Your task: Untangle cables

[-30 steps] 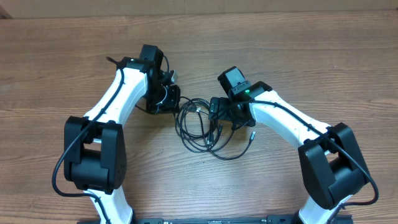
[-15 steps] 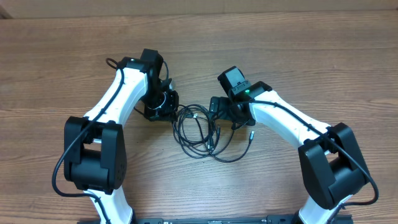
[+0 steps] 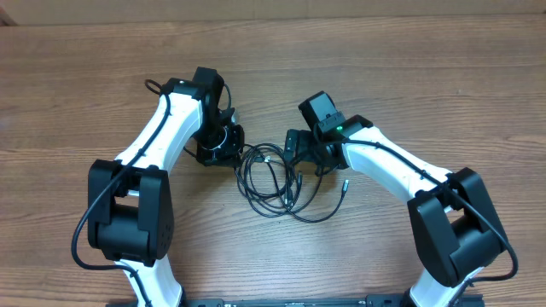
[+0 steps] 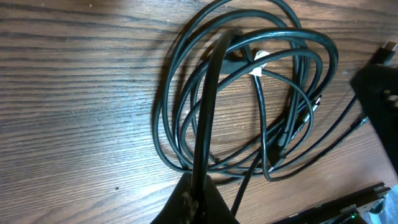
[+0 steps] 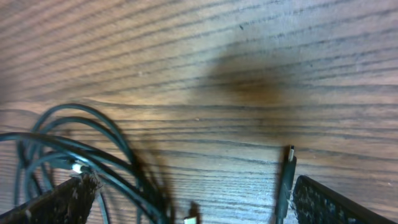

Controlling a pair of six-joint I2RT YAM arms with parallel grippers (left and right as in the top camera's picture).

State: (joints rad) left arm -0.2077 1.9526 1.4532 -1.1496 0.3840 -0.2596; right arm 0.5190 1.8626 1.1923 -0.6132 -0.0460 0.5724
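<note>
Though in left fingers (image 4: 180, 208), cables (image 4: 208, 106) on table (image 3: 384, 51)

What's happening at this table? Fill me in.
A tangled bundle of thin black cables lies on the wooden table, and the robot is working to untangle it. The left tool is shut on one strand that runs up from the loops. The right tool stands wide open at the bundle's opposite edge, holding nothing. The loops are not yet separated.

Left arm (image 3: 166, 128): reaches from near left toward centre, wrist angled down.
Left gripper (image 3: 223, 145): fingers (image 4: 196, 202) pressed together, pinching 1 cable (image 4: 207, 112) strand.
Right arm (image 3: 384, 162): reaches in from near right.
Right gripper (image 3: 294, 147): its 2 fingers (image 5: 71, 199) spread wide apart.
</note>
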